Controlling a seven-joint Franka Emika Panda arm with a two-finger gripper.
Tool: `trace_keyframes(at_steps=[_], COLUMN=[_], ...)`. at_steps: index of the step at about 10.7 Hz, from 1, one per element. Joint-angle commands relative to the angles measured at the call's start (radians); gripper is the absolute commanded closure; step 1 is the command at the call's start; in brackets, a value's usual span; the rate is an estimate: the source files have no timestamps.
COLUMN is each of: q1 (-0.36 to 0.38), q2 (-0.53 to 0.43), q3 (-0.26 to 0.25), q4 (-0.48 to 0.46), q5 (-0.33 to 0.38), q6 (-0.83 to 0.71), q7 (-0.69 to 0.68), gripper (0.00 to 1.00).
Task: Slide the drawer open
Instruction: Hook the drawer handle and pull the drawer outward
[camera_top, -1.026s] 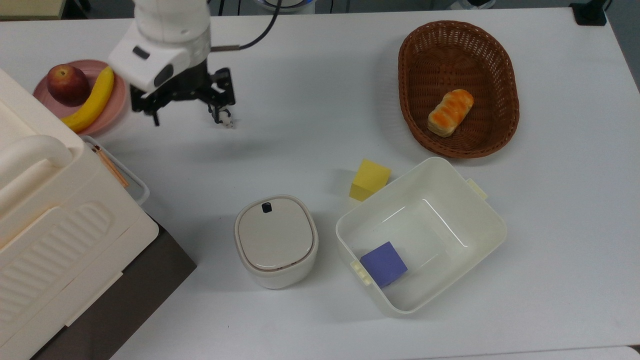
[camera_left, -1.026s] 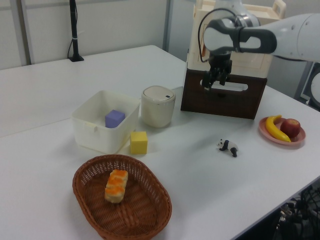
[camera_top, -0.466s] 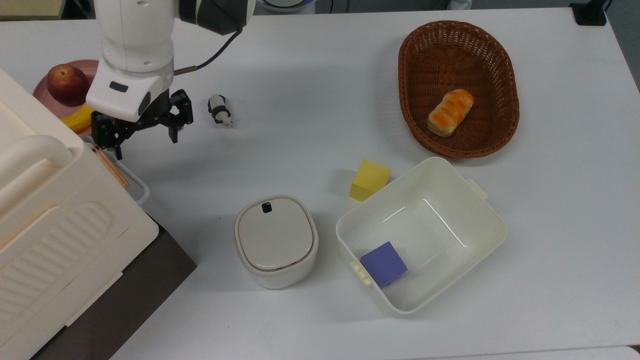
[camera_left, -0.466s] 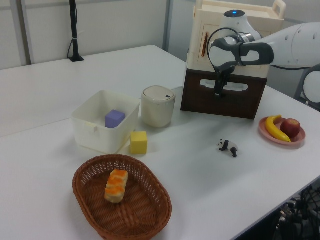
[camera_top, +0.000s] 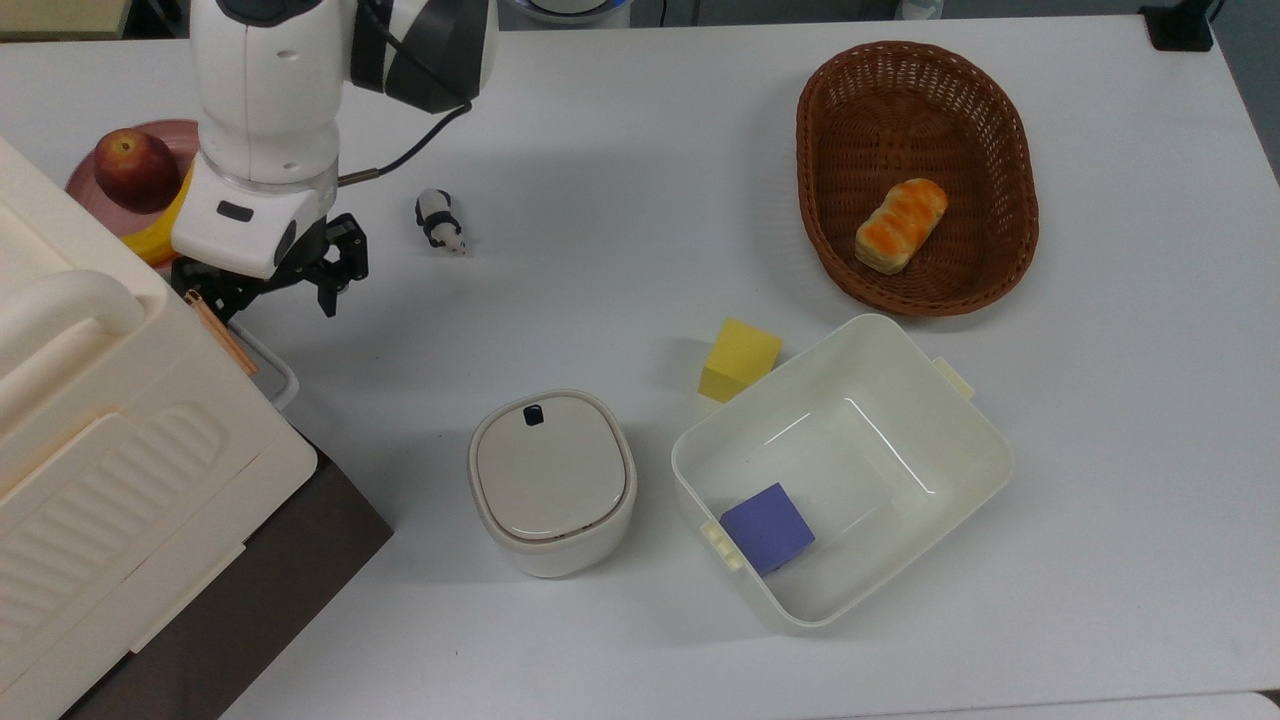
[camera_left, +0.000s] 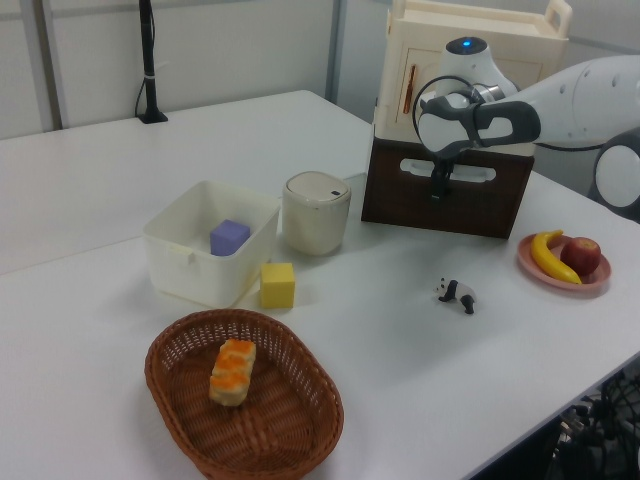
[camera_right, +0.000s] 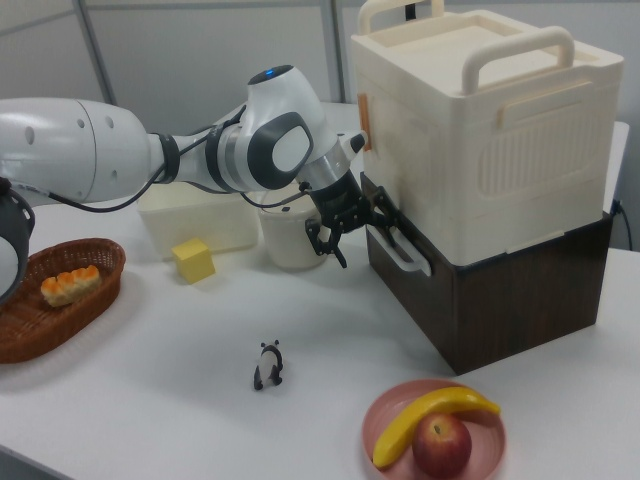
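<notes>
Drawer (camera_right: 480, 290) was a dark brown wood-grain box at the bottom of a cream cabinet (camera_right: 490, 130), w/ a white loop handle (camera_right: 405, 250) on its front. It sat shut, front flush w/ the cabinet, at the edge of the white surface (camera_top: 640, 180).

Pincer (camera_right: 352, 228) hung right at the handle, fingers spread wide, one on each side of the loop in the right view; contact couldn't be made out. In the left view the pincer (camera_left: 437, 186) sat in front of the drawer (camera_left: 445, 195), covering the middle of the handle (camera_left: 470, 172). In the top view the pincer (camera_top: 270, 290) was next to the handle's (camera_top: 270, 365) far end, and most of the drawer (camera_top: 270, 580) lay under the cabinet (camera_top: 110, 450), only a dark strip showing.

Drawer's inside was hidden. Cabinet ran off the top view's left edge.

Panda figure (camera_top: 438, 222) stood near the pincer, apart from it. Plate (camera_right: 435, 420) w/ banana (camera_right: 430, 418) and apple (camera_right: 443, 443) lay behind the arm in the top view, partly covered. Lidded pot (camera_top: 552, 480), yellow block (camera_top: 738, 358), tub (camera_top: 850, 470) w/ purple block (camera_top: 768, 526), and basket (camera_top: 915, 175) w/ bread (camera_top: 900, 224) were well apart from it.
</notes>
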Motion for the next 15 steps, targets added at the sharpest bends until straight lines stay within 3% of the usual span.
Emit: trace_keyframes(at_steps=[1, 6, 11, 15], q1=[-0.002, 0.036, 0.056, 0.103], q2=[-0.003, -0.061, -0.132, -0.152], q3=[-0.002, 0.001, 0.01, 0.01], q4=[-0.027, -0.142, -0.147, -0.157], q5=[-0.022, -0.018, 0.034, 0.036], q6=[0.033, -0.026, -0.216, -0.311], q7=[-0.017, -0.023, -0.027, -0.018], gripper=[0.02, 0.02, 0.02, 0.02])
